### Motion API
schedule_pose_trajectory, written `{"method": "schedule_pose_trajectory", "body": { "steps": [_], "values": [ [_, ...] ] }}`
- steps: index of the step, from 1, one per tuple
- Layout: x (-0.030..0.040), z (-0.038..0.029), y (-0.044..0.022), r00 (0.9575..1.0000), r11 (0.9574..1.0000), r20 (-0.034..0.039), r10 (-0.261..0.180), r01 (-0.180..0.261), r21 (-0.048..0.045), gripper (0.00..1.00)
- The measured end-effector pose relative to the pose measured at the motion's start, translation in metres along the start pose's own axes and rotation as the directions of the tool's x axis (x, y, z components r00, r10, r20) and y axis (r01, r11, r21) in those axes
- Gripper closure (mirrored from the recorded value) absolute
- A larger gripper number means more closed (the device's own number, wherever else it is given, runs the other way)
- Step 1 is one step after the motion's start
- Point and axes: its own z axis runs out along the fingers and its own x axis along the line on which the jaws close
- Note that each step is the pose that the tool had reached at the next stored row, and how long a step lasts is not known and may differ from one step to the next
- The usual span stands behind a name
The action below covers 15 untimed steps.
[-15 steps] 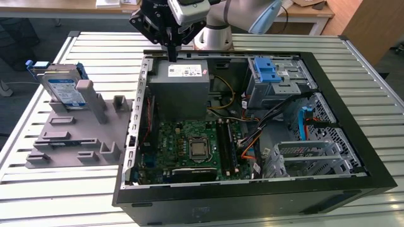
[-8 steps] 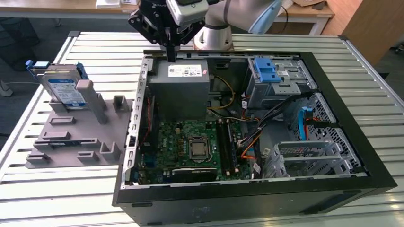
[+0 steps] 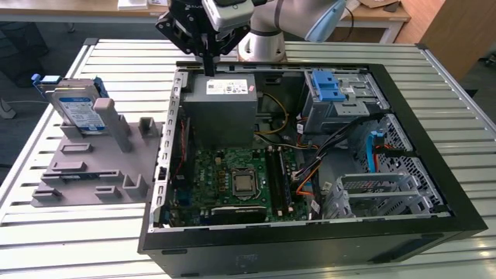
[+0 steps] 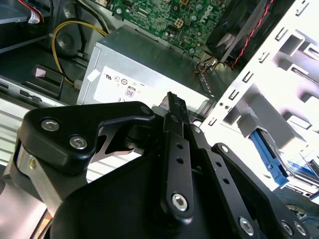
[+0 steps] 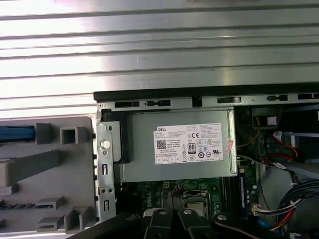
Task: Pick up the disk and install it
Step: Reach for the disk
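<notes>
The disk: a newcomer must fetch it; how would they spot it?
On the exterior view's left, beside the black computer case, lies a grey fixture plate. At its far end a flat silver-grey hard drive stands on edge; only it has a blue-and-white label and blue bracket.

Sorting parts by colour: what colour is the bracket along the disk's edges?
Blue; the bracket on the disk shows best in the exterior view.

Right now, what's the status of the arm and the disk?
Gripper shut, empty, over power supply. Disk upright on fixture plate, exterior view's left. Case wall between them.
</notes>
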Motion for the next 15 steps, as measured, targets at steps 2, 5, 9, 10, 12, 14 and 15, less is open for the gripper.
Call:
{"method": "schedule_pose_trajectory", "body": {
  "steps": [2,5,9,10,12,14,15],
  "values": [
    [0.0006,0.0000,0.0000,1.0000,1.0000,0.0000,0.000,0.000,0.0000,0.89],
    [0.0018,0.0000,-0.0001,1.0000,1.0000,0.0001,0.000,0.000,0.0000,0.89],
    [0.0035,0.0000,-0.0003,1.0000,1.0000,0.0000,0.000,0.000,0.0000,0.89],
    [0.0040,0.0000,-0.0003,1.0000,1.0000,0.0001,0.000,0.000,0.0000,0.89],
    [0.0048,-0.0001,-0.0003,1.0000,1.0000,0.0000,0.000,0.000,0.0001,0.89],
    [0.0050,-0.0001,-0.0004,1.0000,1.0000,0.0000,0.000,0.000,0.0001,0.89],
    [0.0052,-0.0001,-0.0004,1.0000,1.0000,0.0000,0.000,0.000,0.0000,0.89]
  ]
}}
